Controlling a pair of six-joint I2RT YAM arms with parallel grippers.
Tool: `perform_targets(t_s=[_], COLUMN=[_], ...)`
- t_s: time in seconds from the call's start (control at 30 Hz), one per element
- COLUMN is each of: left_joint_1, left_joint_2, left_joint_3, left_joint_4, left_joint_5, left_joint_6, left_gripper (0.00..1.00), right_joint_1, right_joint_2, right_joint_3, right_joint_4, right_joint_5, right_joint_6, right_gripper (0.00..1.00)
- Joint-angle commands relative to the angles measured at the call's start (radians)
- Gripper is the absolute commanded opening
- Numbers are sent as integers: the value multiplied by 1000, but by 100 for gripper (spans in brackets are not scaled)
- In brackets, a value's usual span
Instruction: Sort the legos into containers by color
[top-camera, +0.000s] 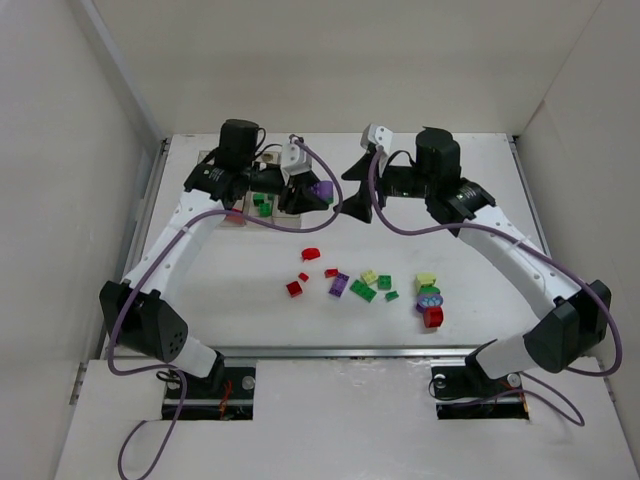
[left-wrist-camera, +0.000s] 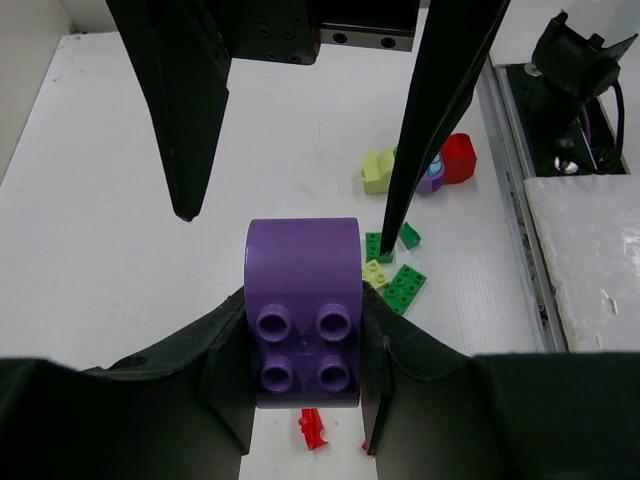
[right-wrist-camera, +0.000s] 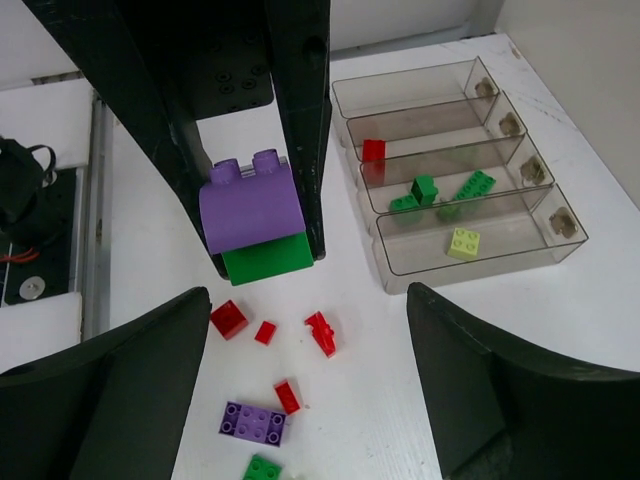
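Right wrist view: left gripper (left-wrist-camera: 303, 345) clamps purple brick (right-wrist-camera: 250, 205) with green brick (right-wrist-camera: 265, 257) stuck beneath, above table (right-wrist-camera: 600, 330), near containers (right-wrist-camera: 480, 268). Right gripper (right-wrist-camera: 308, 295) wide, nothing between its fingers.

Risk: stack dropped as one puts green in wrong bin. Pull by right gripper could twist stack loose and scatter both bricks.

Containers, four in row:
- far bin looks bare
- next holds red brick (right-wrist-camera: 373, 150)
- third holds several green bricks (right-wrist-camera: 425, 190)
- nearest holds pale yellow brick (right-wrist-camera: 462, 242)

Other legos (right-wrist-camera: 250, 422) loose on table.
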Motion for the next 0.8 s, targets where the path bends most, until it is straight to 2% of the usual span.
perform_targets(t_s=[0.0, 0.03, 0.1, 0.3, 0.47, 0.6, 0.77], left_joint_1=[-7, -7, -17, -37, -55, -55, -55], left_joint_2=[-32, -32, -32, -32, -32, -32, -32], left_joint_3=[25, 25, 25, 36, 36, 36, 45], left_joint_4=[-28, -28, -28, -37, -48, -48, -48], left_joint_5=[51, 51, 51, 51, 51, 51, 51], left_joint_6=[25, 25, 25, 25, 34, 43, 52], left_gripper=[0, 0, 0, 0, 0, 0, 0], right_joint_1=[5, 5, 5, 25, 25, 34, 34], right_joint_2=[-5, -14, -14, -14, 7, 18, 38], right_joint_3=[25, 25, 25, 25, 45, 54, 78], right_joint_4=[26, 26, 26, 26, 26, 26, -12], right_joint_5=[-47, -56, -67, -67, -76, -96, -151], right_joint_6=[-1, -1, -1, -1, -1, -1, -1], right_gripper=[85, 80, 77, 76, 70, 60, 41])
